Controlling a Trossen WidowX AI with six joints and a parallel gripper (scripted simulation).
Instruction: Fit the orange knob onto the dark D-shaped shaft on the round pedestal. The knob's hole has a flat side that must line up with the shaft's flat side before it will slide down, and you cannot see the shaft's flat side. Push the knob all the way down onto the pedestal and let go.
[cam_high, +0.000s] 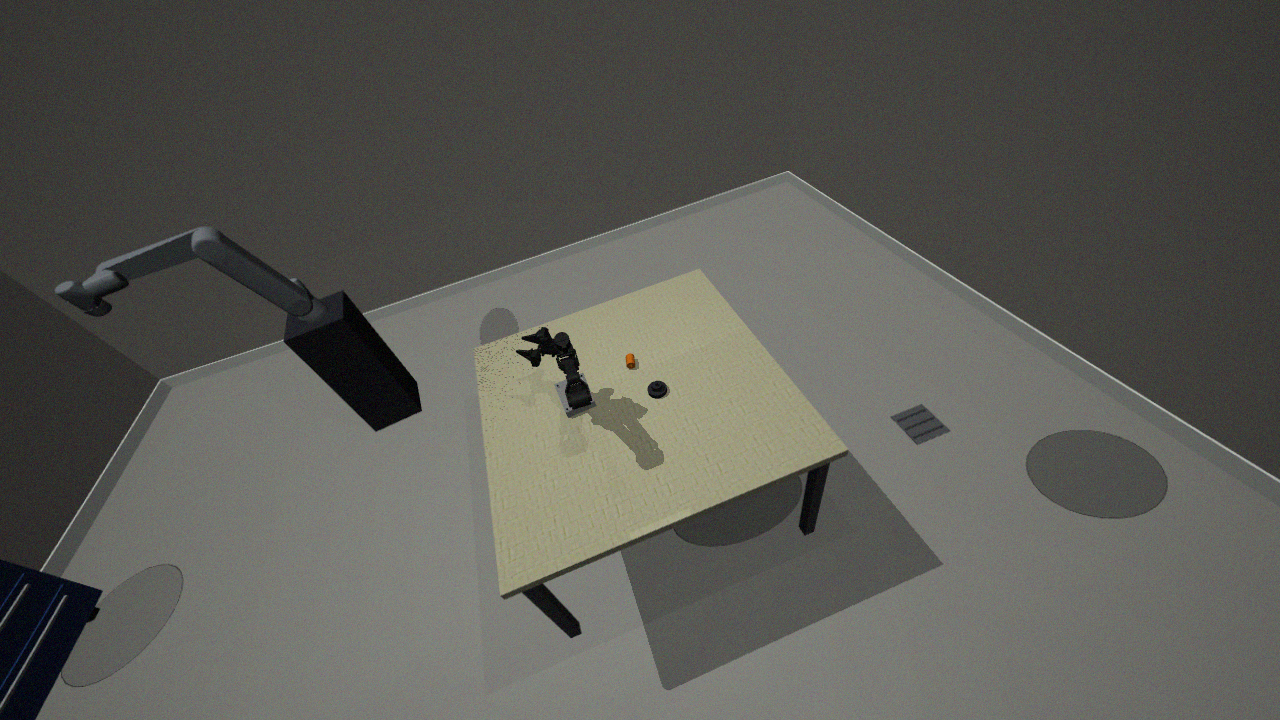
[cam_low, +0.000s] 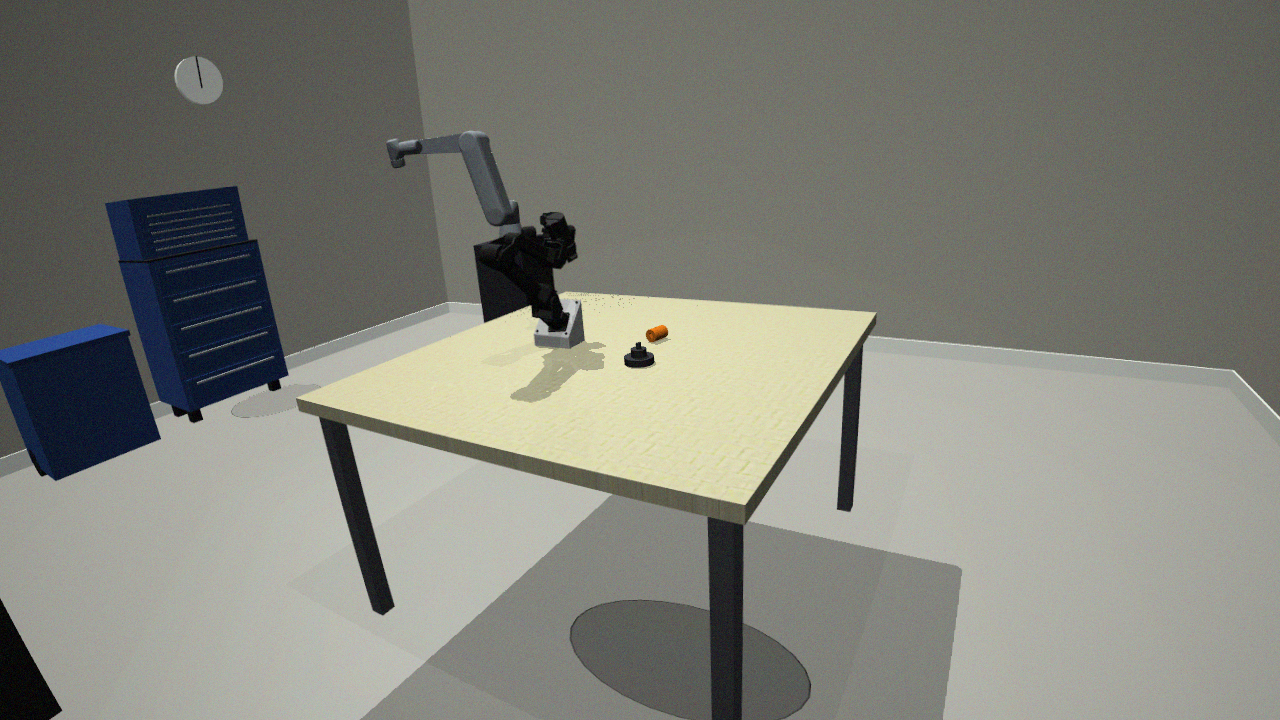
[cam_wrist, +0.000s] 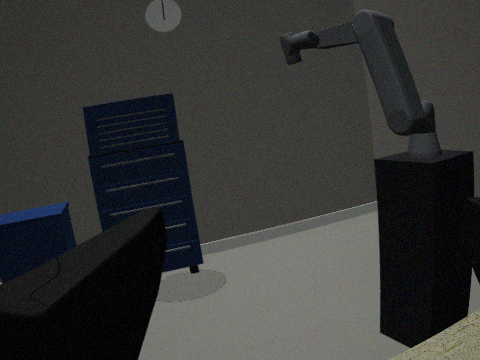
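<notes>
The orange knob (cam_high: 630, 360) (cam_low: 657, 333) lies on its side on the table, behind the pedestal in the exterior view. The dark round pedestal (cam_high: 657, 392) (cam_low: 639, 360) stands on the table with the small shaft (cam_low: 638, 344) upright at its middle. The shaft's flat side cannot be made out. My gripper (cam_high: 522, 344) (cam_wrist: 322, 220) is wide open and empty, raised above the table on the far side of the arm's base from the knob and pedestal. It points away from both, and neither shows in the wrist view.
My arm's grey base (cam_high: 574, 395) (cam_low: 558, 337) stands on the pale table (cam_high: 572, 501) (cam_low: 554, 416), beside the pedestal. Beyond the table a larger grey arm (cam_high: 255, 273) (cam_low: 483, 174) (cam_wrist: 390, 75) stands on a black plinth. Blue cabinets (cam_low: 214, 313) (cam_wrist: 142, 185) stand on the floor.
</notes>
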